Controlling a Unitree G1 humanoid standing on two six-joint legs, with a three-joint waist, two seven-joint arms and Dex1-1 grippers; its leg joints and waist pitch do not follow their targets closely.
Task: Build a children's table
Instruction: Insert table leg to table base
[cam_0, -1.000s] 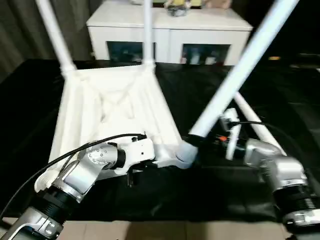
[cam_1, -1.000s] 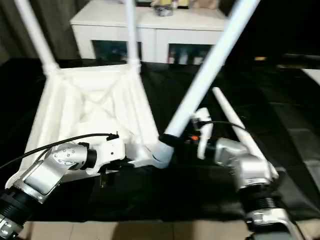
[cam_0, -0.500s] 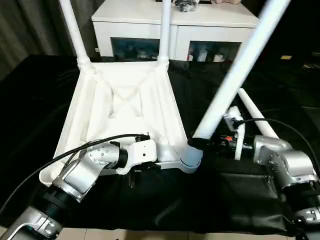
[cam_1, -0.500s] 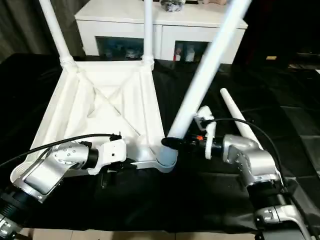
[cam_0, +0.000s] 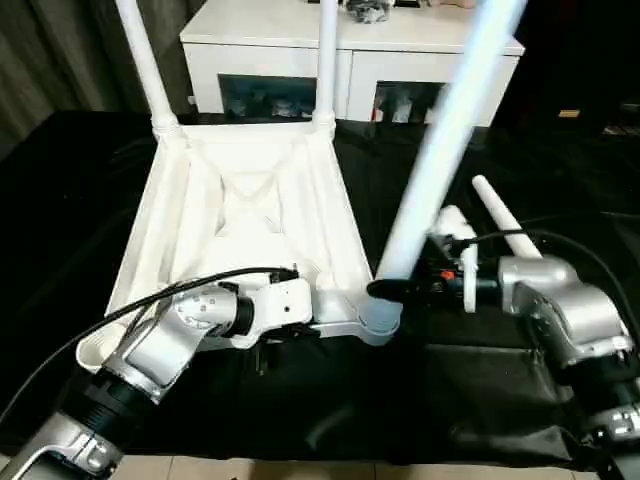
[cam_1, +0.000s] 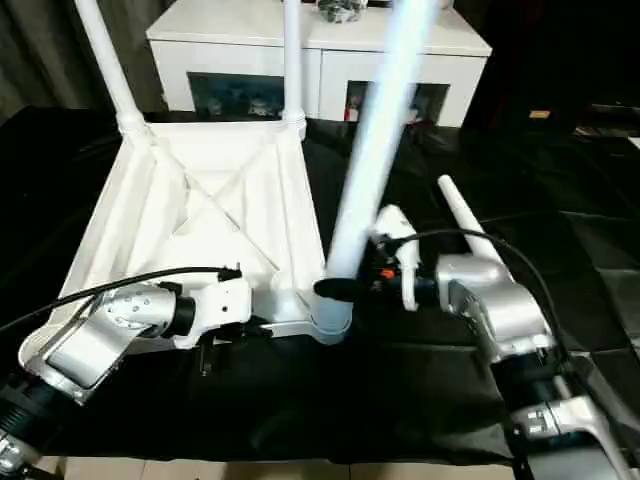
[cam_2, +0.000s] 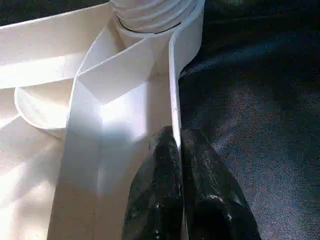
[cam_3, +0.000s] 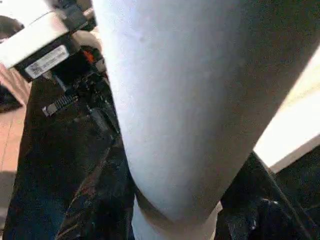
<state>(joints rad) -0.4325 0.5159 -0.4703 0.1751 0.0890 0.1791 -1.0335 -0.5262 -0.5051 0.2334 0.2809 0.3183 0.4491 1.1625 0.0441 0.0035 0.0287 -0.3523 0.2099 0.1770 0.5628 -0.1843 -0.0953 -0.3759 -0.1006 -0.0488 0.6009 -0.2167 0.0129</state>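
Upturned on a black, faintly glossy cloth: the children's table, smooth white plastic, rectangular, its underside facing up with thin raised ribs crossing in an X and running along the rim. Rounded sockets at the corners. Two long round legs planted upright in the far sockets, rising past the top edge of the head views. A third leg, a plain matte white tube, seated in the near corner socket on the robot's right, leaning up and away to the right. A fourth leg lying loose on the cloth, just beyond the right forearm.

Left gripper at the table's near rim beside that socket: glossy black fingers closed on the thin upright wall of the rim, one on each side, as seen from the left wrist. Threaded rings of the socket collar visible just ahead of them.

Right gripper low against the leaning leg, just above the socket; dark fingers either side of the tube in the right wrist view, apparently clasping it.

Behind the cloth, a low white cabinet with dark glass openings; small blurred items on its top.
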